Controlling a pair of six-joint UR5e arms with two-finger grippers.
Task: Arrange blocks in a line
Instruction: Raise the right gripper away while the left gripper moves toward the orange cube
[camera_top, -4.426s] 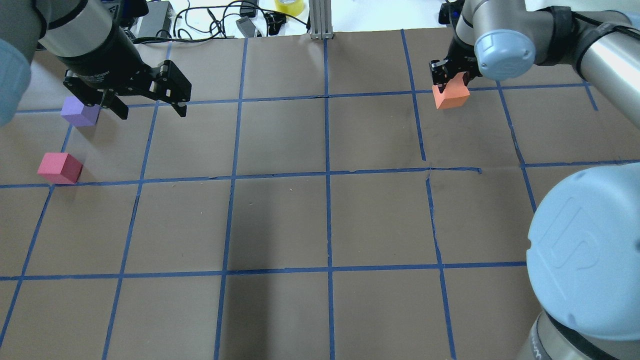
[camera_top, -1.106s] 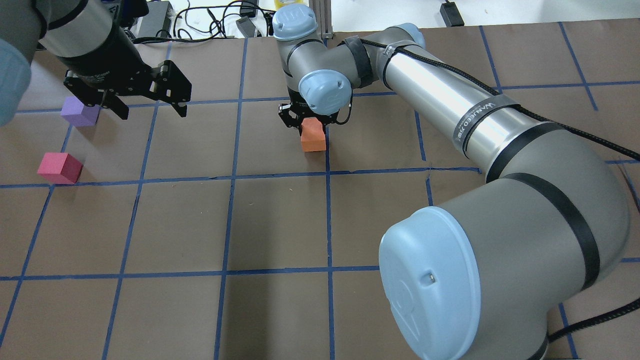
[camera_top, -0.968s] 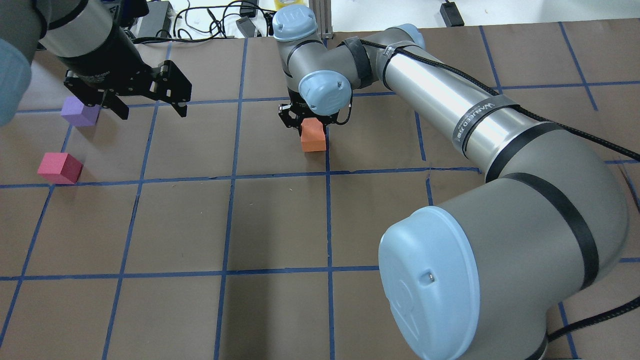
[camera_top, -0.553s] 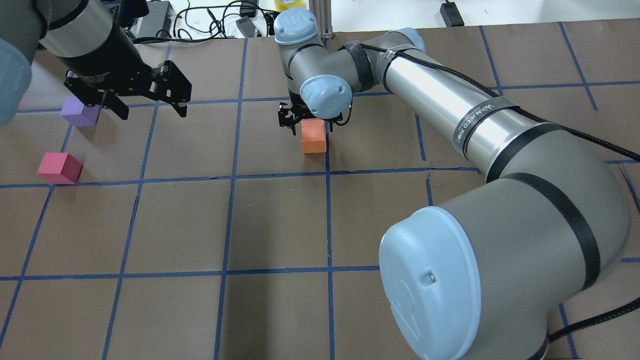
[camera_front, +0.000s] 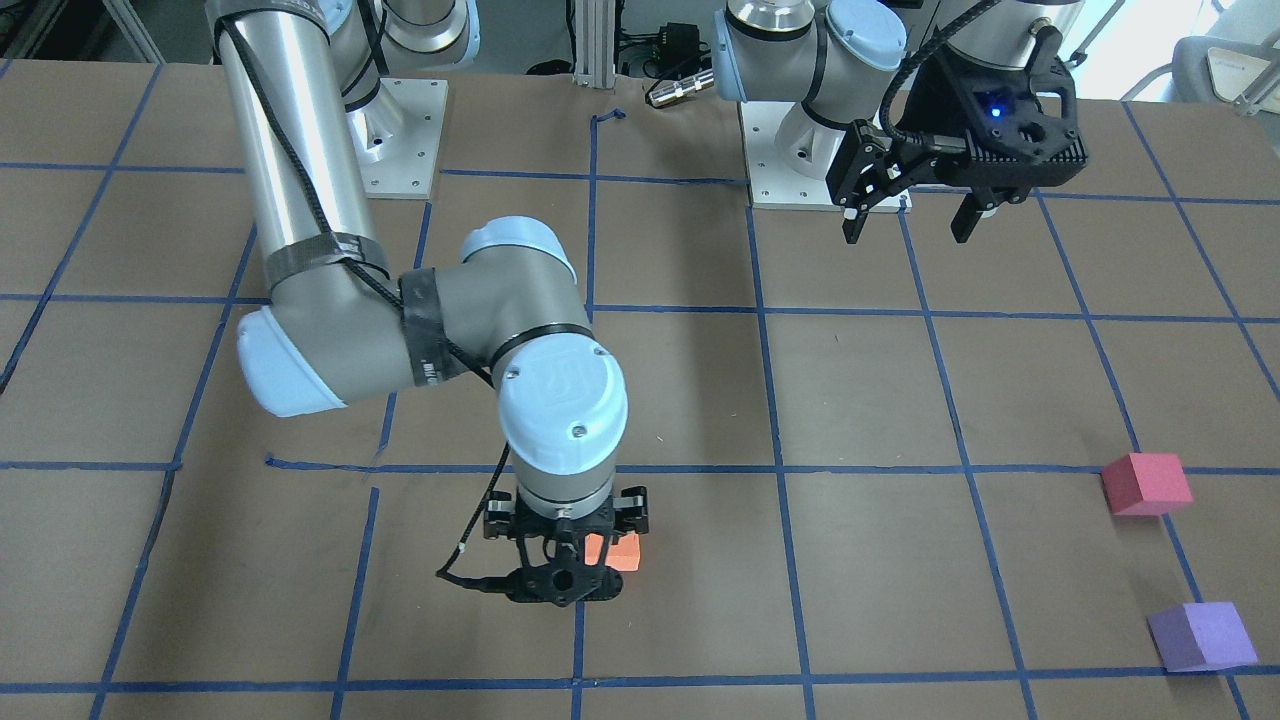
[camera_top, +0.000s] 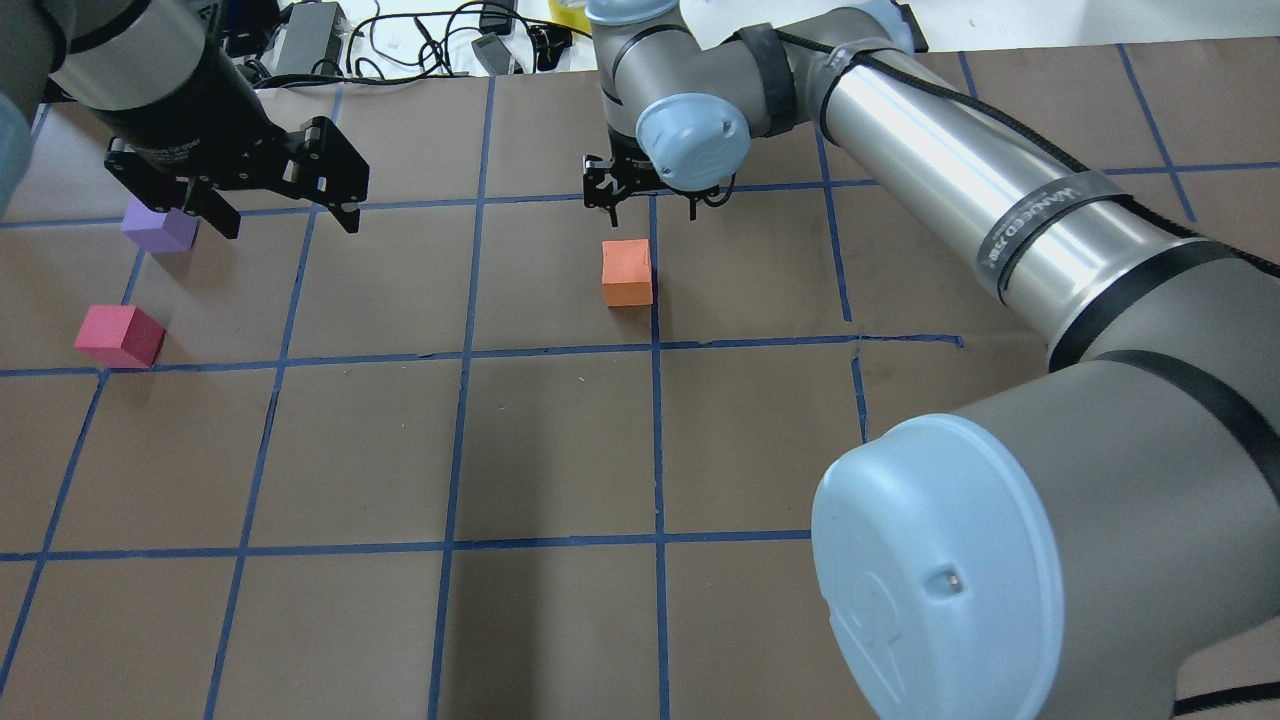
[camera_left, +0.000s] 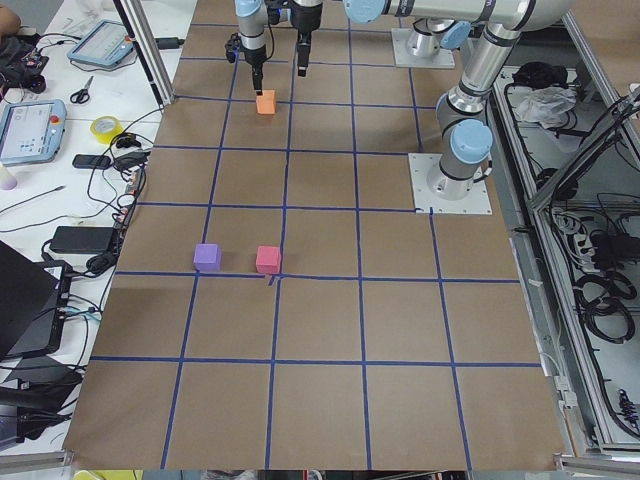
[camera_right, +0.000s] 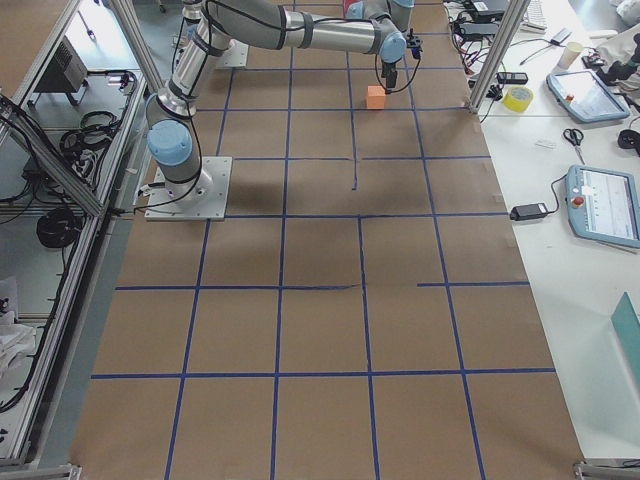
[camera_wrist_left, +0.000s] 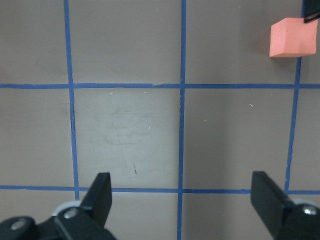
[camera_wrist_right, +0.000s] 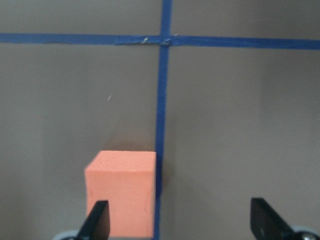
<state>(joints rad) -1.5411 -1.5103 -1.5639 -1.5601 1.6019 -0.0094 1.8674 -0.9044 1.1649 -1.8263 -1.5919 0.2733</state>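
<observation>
Resting flat on tape line, matte orange cube (camera_top: 627, 272), sharp-edged

Table cover: brown paper (camera_top: 560, 450), creased, under both sets of jaws.
Grid: blue tape (camera_top: 550, 350) in squares. A tape crossing (camera_wrist_right: 166, 40) lies ahead of the right gripper (camera_top: 650, 208) jaws, and its strip runs back between them. A second crossing (camera_wrist_left: 181, 86) lies ahead of the left gripper (camera_top: 290, 222) jaws.
Cables: black tangle (camera_top: 420, 40) off the paper's far edge, beyond both sets of jaws.
Grey box: (camera_top: 305, 35) among the cables, beyond the left jaws.
Yellow tape roll: (camera_right: 519, 98) on the white bench, beyond the right jaws.
Scissors: (camera_right: 572, 138) near the roll.
Tablets: two, (camera_right: 605, 205) and (camera_right: 583, 92), same bench.
Aluminium post: (camera_front: 590, 40) upright, well behind both sets of jaws.
</observation>
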